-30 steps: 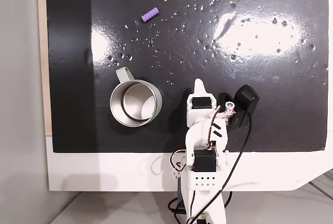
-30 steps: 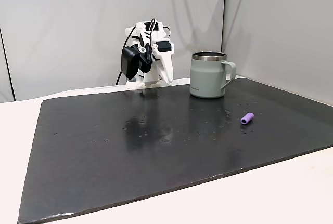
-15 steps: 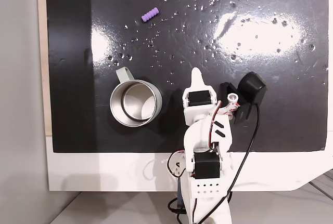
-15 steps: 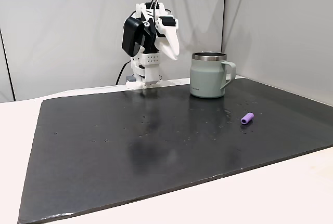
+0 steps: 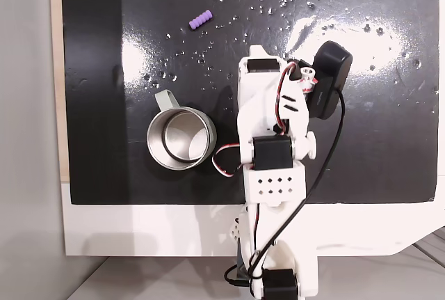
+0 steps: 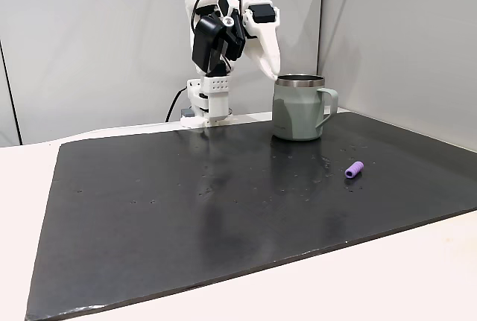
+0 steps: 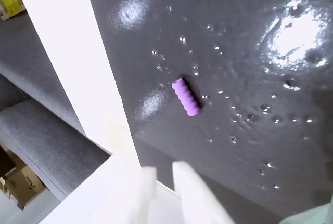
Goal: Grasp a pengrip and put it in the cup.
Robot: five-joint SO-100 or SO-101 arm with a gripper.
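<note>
Black mat (image 5: pixel 389 140): glossy dark sheet with scattered droplets; carries every item listed below.
Arm (image 5: pixel 268 140): white, raised from its base at the mat's near edge in the top-down fixed view, reaching out over the mat beside the cup.
Cup (image 5: pixel 181 138): grey metal mug, upright, handle toward the pengrip side; stands on the mat just left of the arm in the top-down fixed view.
Gripper (image 6: pixel 270 59): white fingers pointing down, high above the mat, close to the cup's rim in the side fixed view; fingers nearly closed with a narrow gap between them in the wrist view (image 7: pixel 164 180); holds nothing.
Pengrip (image 5: pixel 200 19): light-purple ribbed cylinder, lying flat on the mat, well apart from gripper and cup, beyond the cup from the arm's base.
Bearing: in the wrist view the pengrip (image 7: pixel 186 97) lies ahead of the fingertips, slightly to one side.
Long axis: diagonal in the wrist view, not square to the finger gap; judged to need a reach forward, wider opening and some wrist turn.
</note>
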